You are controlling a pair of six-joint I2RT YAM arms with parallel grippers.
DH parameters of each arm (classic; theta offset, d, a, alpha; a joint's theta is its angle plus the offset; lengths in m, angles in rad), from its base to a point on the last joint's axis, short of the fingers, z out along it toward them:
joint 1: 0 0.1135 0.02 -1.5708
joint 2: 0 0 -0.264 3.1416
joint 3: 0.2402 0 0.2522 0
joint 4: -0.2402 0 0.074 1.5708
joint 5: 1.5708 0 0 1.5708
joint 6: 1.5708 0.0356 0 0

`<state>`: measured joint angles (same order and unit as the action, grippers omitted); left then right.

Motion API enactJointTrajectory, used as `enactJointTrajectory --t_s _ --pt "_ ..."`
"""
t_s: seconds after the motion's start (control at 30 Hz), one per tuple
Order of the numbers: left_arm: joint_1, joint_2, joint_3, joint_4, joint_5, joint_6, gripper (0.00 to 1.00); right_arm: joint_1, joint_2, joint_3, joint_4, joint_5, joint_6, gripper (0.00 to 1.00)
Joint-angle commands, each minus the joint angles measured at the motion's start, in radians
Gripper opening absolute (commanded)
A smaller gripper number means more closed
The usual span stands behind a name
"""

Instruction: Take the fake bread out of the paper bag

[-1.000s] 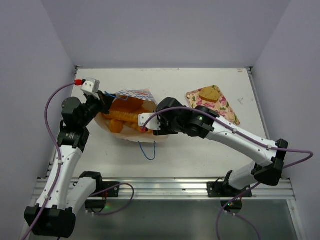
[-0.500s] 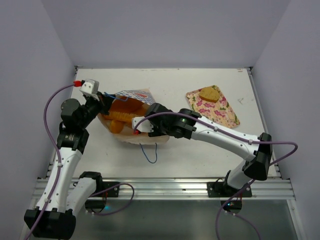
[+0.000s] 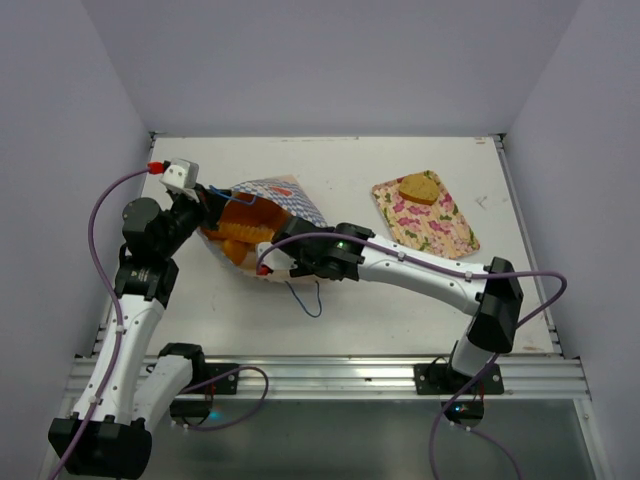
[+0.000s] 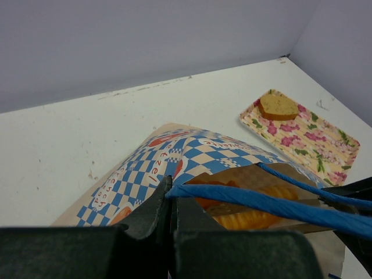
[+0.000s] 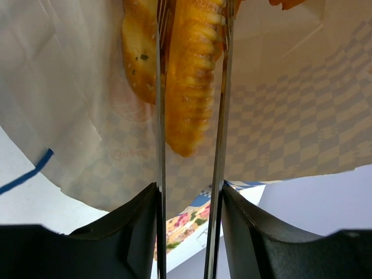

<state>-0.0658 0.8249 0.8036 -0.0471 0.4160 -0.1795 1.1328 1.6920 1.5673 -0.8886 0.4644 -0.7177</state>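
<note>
Nearest me, a loose blue cord loop (image 3: 308,300) hangs from the near rim of the bag's mouth.

R pincer (image 3: 268,258) is pushed in through the open mouth of the bag (image 3: 272,192). Wrist cam: R pincer (image 5: 190,35) has its fingers (image 5: 159,116) either side of a ridged golden loaf (image 5: 192,87), w/ the loaf filling the gap between them. It's still partly open, not clamped on the loaf. A 2nd, paler speckled bread (image 5: 138,58) lies just L of the loaf, touching it. Both are inside the bag (image 5: 279,116), w/ checker print showing through the paper.

From above, more orange bread (image 3: 238,232) shows in the bag opening, packed close together. The bag lies on its side at table L, checkered band on the far side.

L pincer (image 3: 207,200) sits at the bag's L far corner. Wrist cam: L pincer (image 4: 170,195) is closed tight on the handle cord (image 4: 250,200), which runs taut to the R across the opening. Under the cord, bread (image 4: 250,220) is visible inside the bag (image 4: 174,157).

Farther R, well apart from the bag, is a pink floral tray (image 3: 450,225), angled on the table. One tan bun (image 3: 418,187) rests on its far end. L wrist cam shows the same tray (image 4: 314,139) and bun (image 4: 278,106) beyond the bag.
</note>
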Motion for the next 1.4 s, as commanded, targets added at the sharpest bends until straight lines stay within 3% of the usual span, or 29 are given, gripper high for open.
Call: enactJointTrajectory --t_s 0.0,0.1,0.13,0.23,0.33,0.67,0.97,1.37 --pt "0.004 -0.004 -0.007 0.015 0.012 0.008 0.00 0.012 0.014 0.049 0.022 0.057 0.001 0.47" --pt "0.004 -0.004 -0.011 0.016 0.012 0.008 0.00 0.013 0.024 0.059 0.016 0.059 0.006 0.37" --pt "0.004 -0.004 -0.012 0.018 0.010 0.008 0.00 0.013 0.021 0.062 0.014 0.054 0.007 0.27" --pt "0.004 -0.004 -0.018 0.020 0.009 0.008 0.00 0.015 0.011 0.076 0.002 0.037 0.014 0.10" --pt "0.004 -0.004 -0.026 0.024 0.001 0.006 0.00 0.012 -0.023 0.089 -0.013 -0.010 0.021 0.04" --pt "0.004 0.034 0.003 0.027 -0.049 -0.023 0.00 -0.025 -0.184 0.160 -0.128 -0.228 0.021 0.00" --pt "0.004 0.098 0.089 0.003 -0.091 -0.040 0.00 -0.103 -0.348 0.090 -0.162 -0.386 -0.017 0.00" --pt "0.004 0.137 0.154 -0.051 -0.157 -0.028 0.00 -0.298 -0.574 0.008 -0.182 -0.515 -0.034 0.00"
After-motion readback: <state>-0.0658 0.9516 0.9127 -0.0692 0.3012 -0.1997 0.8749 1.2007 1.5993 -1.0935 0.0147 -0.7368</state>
